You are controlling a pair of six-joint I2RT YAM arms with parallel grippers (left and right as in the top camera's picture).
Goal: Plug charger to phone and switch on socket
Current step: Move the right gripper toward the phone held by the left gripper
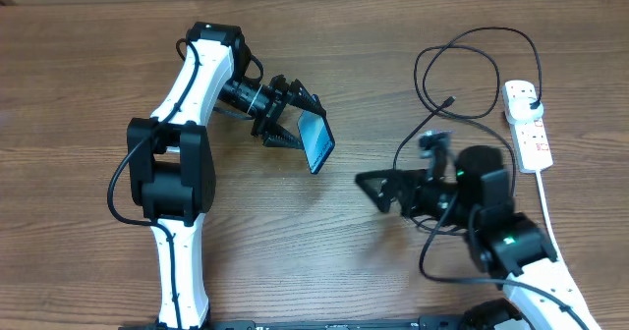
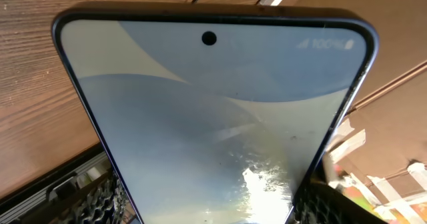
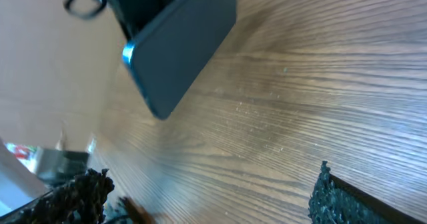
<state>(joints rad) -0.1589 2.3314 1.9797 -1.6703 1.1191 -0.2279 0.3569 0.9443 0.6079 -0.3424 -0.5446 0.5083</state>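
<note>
left gripper point(image 1: 293, 124): clamped on phone point(image 1: 317, 140), held tilted off table | right gripper point(image 1: 371, 187): jaws wide, empty, just right of phone, aimed at it | charger point(image 1: 449, 101): looped well right of phone, plug on socket point(image 1: 531, 126) | socket: far right of phone

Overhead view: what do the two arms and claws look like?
The left arm and right arm have white shells, black joint housings and thin black cables looping alongside. The left claw and right claw are black with rough-textured pads. Green lights glow on the right arm.
</note>
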